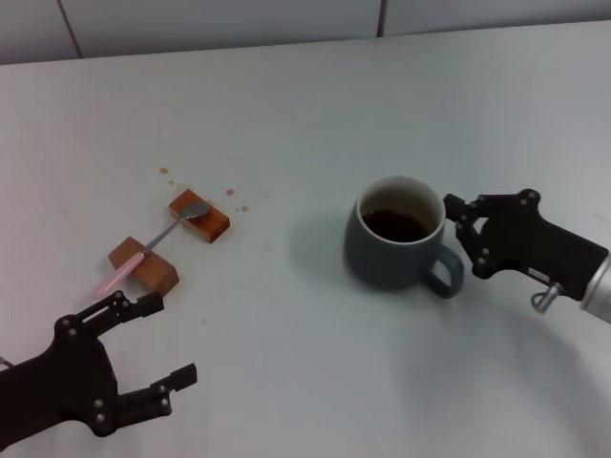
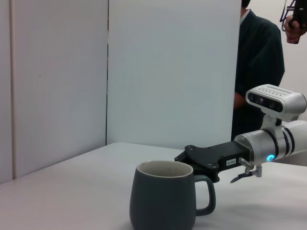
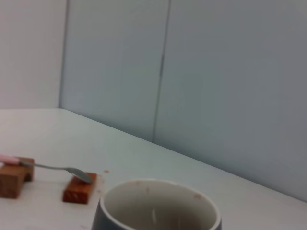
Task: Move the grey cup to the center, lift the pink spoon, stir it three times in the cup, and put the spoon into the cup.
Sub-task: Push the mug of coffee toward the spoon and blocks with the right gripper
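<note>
The grey cup (image 1: pixel 396 250) stands right of the table's middle with dark liquid inside and its handle (image 1: pixel 445 273) toward my right arm. It also shows in the left wrist view (image 2: pixel 162 197) and the right wrist view (image 3: pixel 158 207). My right gripper (image 1: pixel 465 237) is shut, right beside the cup's rim and handle; it shows behind the cup in the left wrist view (image 2: pixel 200 161). The pink spoon (image 1: pixel 153 244) lies across two brown blocks at the left, bowl on the far block; it also shows in the right wrist view (image 3: pixel 50 167). My left gripper (image 1: pixel 164 342) is open and empty, near the spoon's pink end.
The two brown blocks (image 1: pixel 200 217) (image 1: pixel 145 266) sit on the white table (image 1: pixel 305 124). Small brown specks (image 1: pixel 234 198) lie beside the far block. A person (image 2: pixel 259 76) stands beyond the table. Pale panels (image 3: pixel 192 72) line the table's back.
</note>
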